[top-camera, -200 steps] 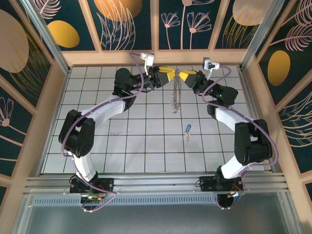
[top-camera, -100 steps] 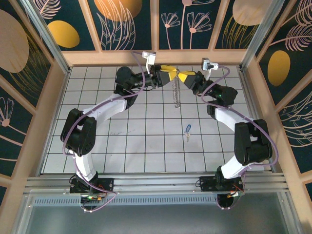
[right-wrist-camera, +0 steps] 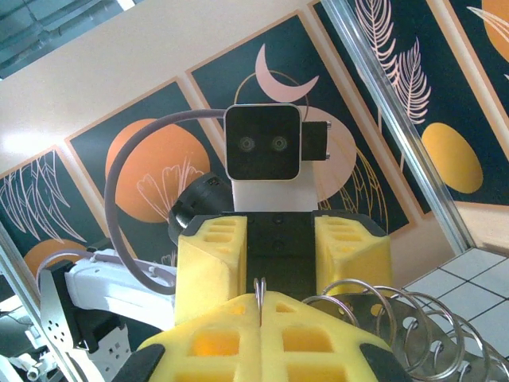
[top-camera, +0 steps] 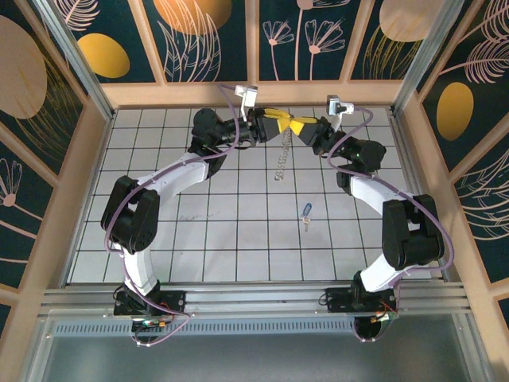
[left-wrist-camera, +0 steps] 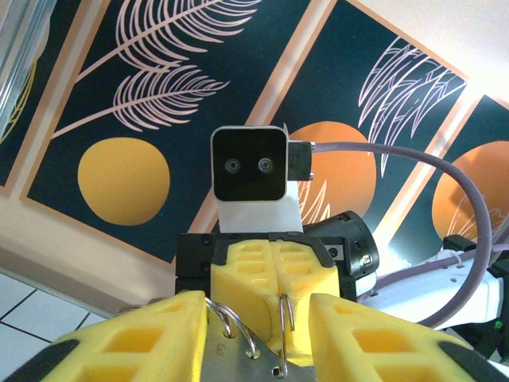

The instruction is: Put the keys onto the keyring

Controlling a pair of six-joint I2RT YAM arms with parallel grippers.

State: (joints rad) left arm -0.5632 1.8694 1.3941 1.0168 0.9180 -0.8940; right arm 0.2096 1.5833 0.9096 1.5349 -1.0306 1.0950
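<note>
**Keyring hanging up top, key down on the tiles**

We're looking down at the white tiled table [top-camera: 159,183]. It's boxed in by dark blue wall panels [top-camera: 199,32] with orange discs and pale leaf drawings. The white-and-black left arm [top-camera: 171,179] and its twin, the right arm [top-camera: 378,195], both reach to the far edge and meet nose to nose near the middle.

The left gripper [top-camera: 284,124] has its blocky yellow fingers [left-wrist-camera: 151,338] spread apart. In its wrist view the tip of the other gripper sits in the gap, along with a couple of thin wire loops. We can't tell if the left pads actually touch those loops.

The right gripper [top-camera: 303,129] has its yellow fingers [right-wrist-camera: 231,342] pressed together, pinching one wire ring right at the seam. More rings coil off to one side.

Those rings belong to the keyring [top-camera: 281,163], a flat metal strip with wire rings threaded through its holes. It dangles from where the two tips meet. We can't tell whether its low end reaches the tiles.

The tiny key [top-camera: 306,209], with a blue plastic head and a short silver blade, lies flat on the table. It's apart from the keyring, nearer the bases and a bit to the right, well clear of both grippers.
</note>
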